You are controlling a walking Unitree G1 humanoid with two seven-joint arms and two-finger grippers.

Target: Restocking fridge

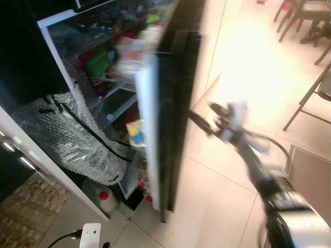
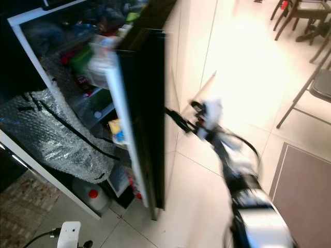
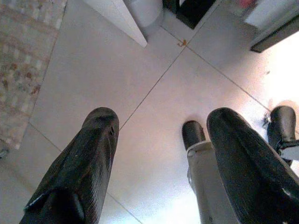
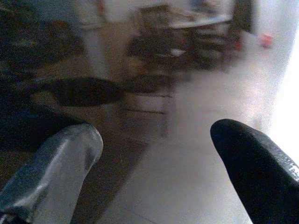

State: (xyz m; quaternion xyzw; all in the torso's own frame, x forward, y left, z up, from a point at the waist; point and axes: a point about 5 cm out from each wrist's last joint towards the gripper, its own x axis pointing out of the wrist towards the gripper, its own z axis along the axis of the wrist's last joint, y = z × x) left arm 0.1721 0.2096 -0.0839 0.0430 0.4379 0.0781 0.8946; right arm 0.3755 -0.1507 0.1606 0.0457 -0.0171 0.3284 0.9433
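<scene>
Low in the frame, the left gripper [image 3: 159,158] hangs open over the tiled floor [image 3: 154,74]. Mid-frame, the right gripper [image 1: 204,116], open and empty, reaches toward the outer face of the fridge door [image 1: 168,129]. That door looks heavy and stiff, best pushed flat near its free edge; beyond it, at upper left, are the crowded fridge shelves [image 1: 111,62].

Strong glare washes out the floor tiles [image 1: 243,57] ahead on my right; the fridge door [image 1: 163,139] and my right arm [image 2: 227,155] smear with motion blur; the fridge interior [image 1: 98,62] sits dim; my right wrist view is murky, soft, blown white at one edge.
</scene>
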